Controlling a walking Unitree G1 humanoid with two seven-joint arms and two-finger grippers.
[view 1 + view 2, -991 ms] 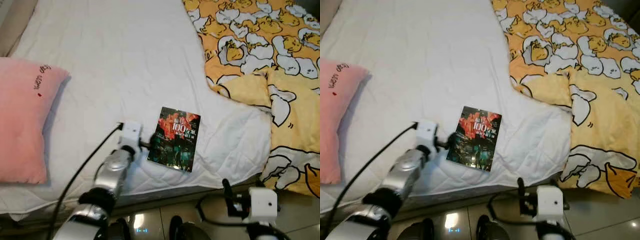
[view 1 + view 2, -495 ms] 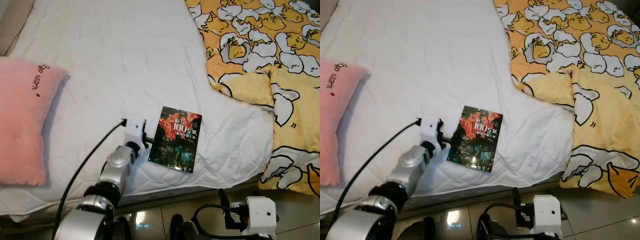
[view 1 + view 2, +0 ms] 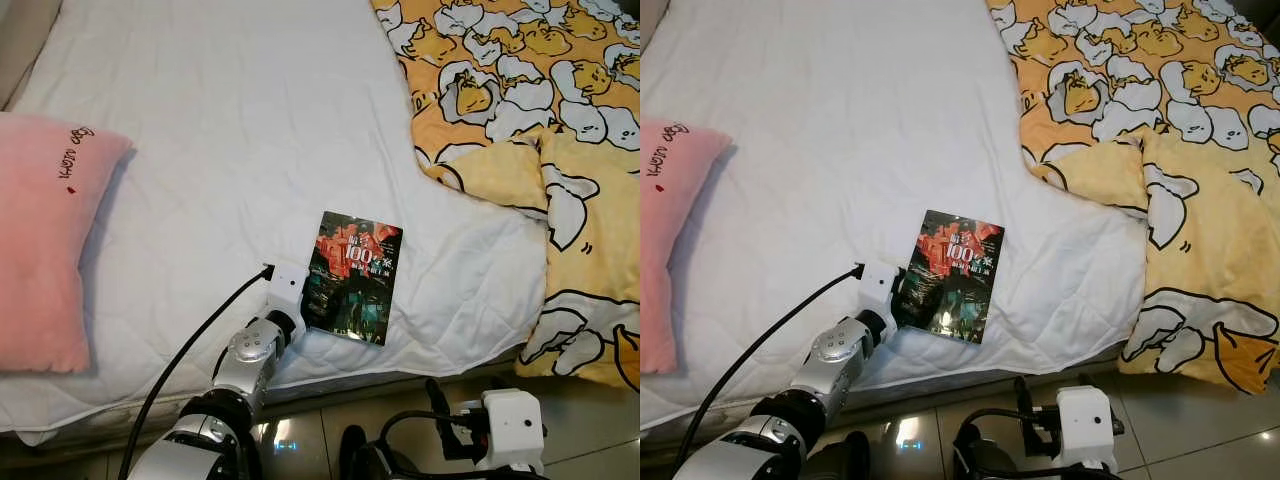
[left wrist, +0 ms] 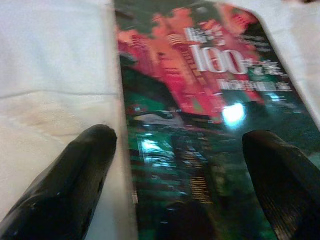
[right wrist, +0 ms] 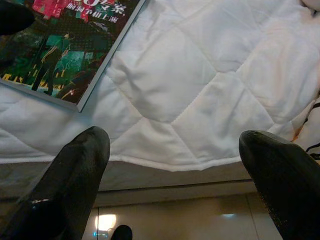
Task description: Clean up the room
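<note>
A book [image 3: 351, 276] with a dark red and green cover lies flat on the white bed sheet [image 3: 230, 130], close to the bed's near edge. My left gripper [image 3: 305, 298] is at the book's left edge. In the left wrist view it is open [image 4: 175, 185]: one finger [image 4: 70, 185] rests over the sheet and the other finger [image 4: 282, 180] over the cover of the book [image 4: 200, 115]. My right gripper [image 3: 447, 430] hangs open below the mattress edge, holding nothing; its wrist view shows the book's corner [image 5: 70, 55] and the quilted sheet [image 5: 190, 95].
A pink pillow [image 3: 45, 250] lies on the bed at the left. A yellow duvet [image 3: 540, 120] with a duck pattern is bunched along the right side and hangs over the bed's edge. Shiny tiled floor [image 3: 330, 420] runs below the mattress.
My left gripper has moved sideways above the sheet and now straddles the book's left edge. The right arm has shifted a little. The book has stayed put.
</note>
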